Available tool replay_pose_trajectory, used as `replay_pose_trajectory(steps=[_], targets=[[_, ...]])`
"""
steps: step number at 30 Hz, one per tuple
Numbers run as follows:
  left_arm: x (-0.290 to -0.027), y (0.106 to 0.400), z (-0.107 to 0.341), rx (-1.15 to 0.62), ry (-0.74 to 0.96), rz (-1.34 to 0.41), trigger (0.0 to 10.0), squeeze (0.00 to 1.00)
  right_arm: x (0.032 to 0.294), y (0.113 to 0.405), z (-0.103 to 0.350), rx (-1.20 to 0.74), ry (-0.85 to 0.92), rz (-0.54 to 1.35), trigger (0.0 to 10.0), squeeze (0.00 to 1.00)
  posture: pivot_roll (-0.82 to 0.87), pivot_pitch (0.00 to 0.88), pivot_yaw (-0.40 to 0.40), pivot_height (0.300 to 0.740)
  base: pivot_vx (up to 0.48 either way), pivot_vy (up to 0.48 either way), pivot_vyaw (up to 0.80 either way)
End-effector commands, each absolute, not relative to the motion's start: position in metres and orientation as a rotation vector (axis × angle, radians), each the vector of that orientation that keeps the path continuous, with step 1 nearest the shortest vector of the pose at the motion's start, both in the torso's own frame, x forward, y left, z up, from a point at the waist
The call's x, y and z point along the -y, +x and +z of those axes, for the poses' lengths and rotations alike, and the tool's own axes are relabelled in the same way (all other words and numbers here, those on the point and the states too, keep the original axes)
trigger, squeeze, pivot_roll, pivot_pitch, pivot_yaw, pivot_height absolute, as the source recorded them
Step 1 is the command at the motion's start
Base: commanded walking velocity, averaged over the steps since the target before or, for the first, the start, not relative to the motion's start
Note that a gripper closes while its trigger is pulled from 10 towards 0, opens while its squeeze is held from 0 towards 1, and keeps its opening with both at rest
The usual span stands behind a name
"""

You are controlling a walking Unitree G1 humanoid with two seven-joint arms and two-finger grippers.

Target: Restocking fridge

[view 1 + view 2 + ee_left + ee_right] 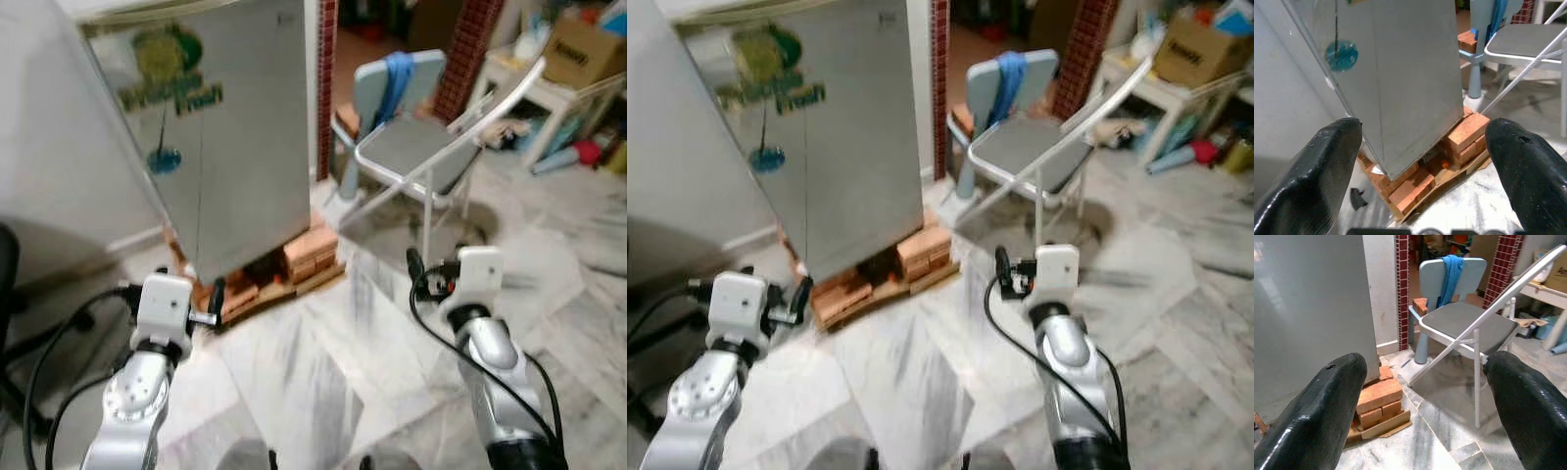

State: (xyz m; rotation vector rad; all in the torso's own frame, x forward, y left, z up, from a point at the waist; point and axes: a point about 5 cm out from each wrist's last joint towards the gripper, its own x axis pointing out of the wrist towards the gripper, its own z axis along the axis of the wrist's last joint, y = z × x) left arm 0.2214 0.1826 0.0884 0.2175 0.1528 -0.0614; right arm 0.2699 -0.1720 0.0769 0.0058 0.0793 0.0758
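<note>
The grey fridge (pixel 230 147) stood closed on bricks (pixel 309 253), ahead of the left pincer (pixel 1422 161). Both the left and the right pincer (pixel 1425 401) were held apart and empty, near a folding chair (pixel 416 147)

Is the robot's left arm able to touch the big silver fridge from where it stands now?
Probably not yet. The left end effector hangs open short of the tall silver fridge, with bare marble floor between. Nothing blocks the way, so a step closer should do it.

Head downward, wrists forward, sharing fridge (pixel 225 127)
</note>
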Motion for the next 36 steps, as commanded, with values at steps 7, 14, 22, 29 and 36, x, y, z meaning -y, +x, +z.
replay_pose_trajectory(steps=[7, 14, 22, 29, 36], targets=[[-0.186, 0.22, 0.086, -0.161, 0.202, -0.024, 10.0, 0.0, 0.164, 0.273, 0.083, -0.057, 0.017, 0.103, 10.0, 0.0, 0.12, 0.058, 0.006, 0.74, 0.0, 0.48, -0.57], [-0.191, 0.181, 0.071, -0.229, 0.161, 0.052, 10.0, 0.0, 0.193, 0.235, 0.068, -0.154, -0.028, 0.088, 10.0, 0.0, 0.13, 0.076, -0.031, 0.74, 0.0, 0.48, 0.0], [-0.193, 0.174, 0.071, -0.249, 0.147, 0.114, 10.0, 0.0, 0.18, 0.246, 0.069, -0.164, -0.031, 0.155, 10.0, 0.0, 0.17, 0.081, -0.058, 0.74, 0.0, 0.157, 0.0], [-0.199, 0.181, 0.079, -0.22, 0.169, 0.11, 10.0, 0.0, 0.175, 0.257, 0.077, -0.135, -0.021, 0.162, 10.0, 0.0, 0.17, 0.096, -0.06, 0.74, 0.0, 0.48, 0.0], [-0.188, 0.198, 0.084, -0.199, 0.183, -0.018, 10.0, 0.0, 0.168, 0.262, 0.081, -0.121, -0.022, 0.179, 10.0, 0.0, 0.17, 0.104, -0.061, 0.74, 0.0, 0.48, 0.0]])
